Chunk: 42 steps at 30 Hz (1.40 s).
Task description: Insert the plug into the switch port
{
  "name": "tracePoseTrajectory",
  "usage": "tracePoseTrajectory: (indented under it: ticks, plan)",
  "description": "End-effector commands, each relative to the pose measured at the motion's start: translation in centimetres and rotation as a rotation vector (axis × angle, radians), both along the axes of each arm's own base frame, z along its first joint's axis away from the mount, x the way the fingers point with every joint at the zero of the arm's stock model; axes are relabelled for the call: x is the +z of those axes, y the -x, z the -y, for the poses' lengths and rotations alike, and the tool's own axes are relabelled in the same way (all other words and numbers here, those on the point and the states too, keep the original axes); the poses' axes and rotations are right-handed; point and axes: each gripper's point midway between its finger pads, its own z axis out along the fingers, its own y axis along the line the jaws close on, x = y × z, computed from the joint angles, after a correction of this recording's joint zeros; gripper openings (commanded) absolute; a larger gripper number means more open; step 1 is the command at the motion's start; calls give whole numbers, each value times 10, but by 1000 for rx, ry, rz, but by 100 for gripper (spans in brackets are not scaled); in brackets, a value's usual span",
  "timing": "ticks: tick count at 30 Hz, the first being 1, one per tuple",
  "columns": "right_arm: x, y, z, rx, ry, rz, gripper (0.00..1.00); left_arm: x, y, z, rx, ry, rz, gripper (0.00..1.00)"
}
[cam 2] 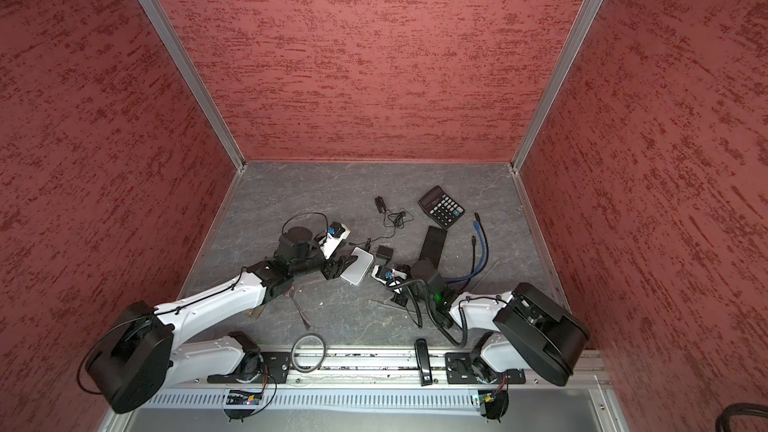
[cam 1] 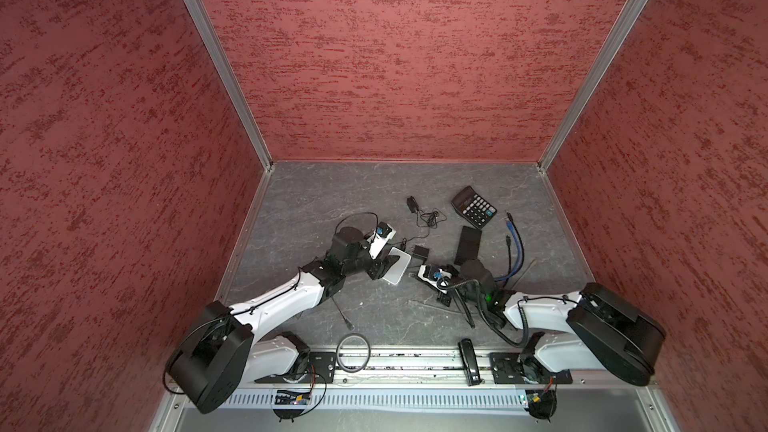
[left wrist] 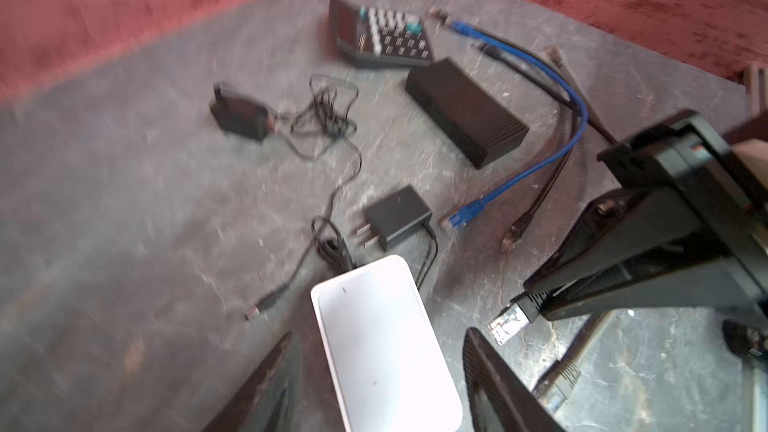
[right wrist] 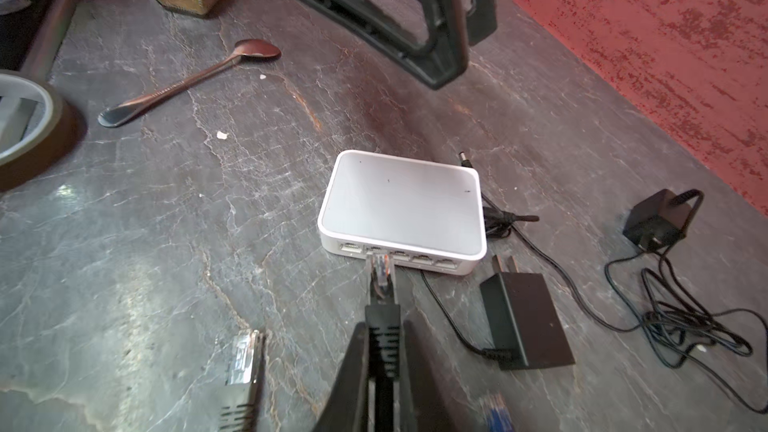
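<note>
The left arm point(cam 1: 282, 301) reaches from the near rail forward and inward, its forearm low over the table point(cam 1: 332, 193) and its wrist bent down toward the centre. The right arm point(cam 1: 540, 311) is folded at the elbow and stretches in from the opposite side, its wrist low. The switch point(right wrist: 399, 201) is a small white box with rounded corners. It lies flat with its row of ports point(right wrist: 399, 258) turned toward the right fingers point(right wrist: 349, 380). The plug point(right wrist: 380, 274) is clear, with coloured wires showing inside and a ribbed black boot behind it. The right fingers are clamped on that boot, with the plug sticking out ahead of their tips and its nose lined up with the second port from the end. In the left wrist view a strip of table shows between plug and switch, so it is not seated. The left fingers point(left wrist: 266, 392) stand well apart and hold nothing; the switch lies between them with a gap on either side. A black adapter point(right wrist: 523, 317) lies just beside the right fingers, prongs toward the switch.
</note>
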Motion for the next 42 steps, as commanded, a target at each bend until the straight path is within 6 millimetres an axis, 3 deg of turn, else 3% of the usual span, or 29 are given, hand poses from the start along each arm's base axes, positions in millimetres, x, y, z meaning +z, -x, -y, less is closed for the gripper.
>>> tracePoseTrajectory:
  ticks: [1, 18, 25, 42]
  plan:
    - [9, -16, 1, -72, -22, 82, 0, -17, -3, -8, 113, -2, -158, 63]
    - [-17, -30, -4, -99, 32, 158, 0, -57, -15, -4, 170, -17, -241, 63]
    - [-17, -32, -7, -100, 10, 178, 0, -63, -17, 7, 146, 25, -257, 63]
    - [-22, -40, -3, -150, 13, 202, 0, -78, -13, 9, 137, 29, -294, 63]
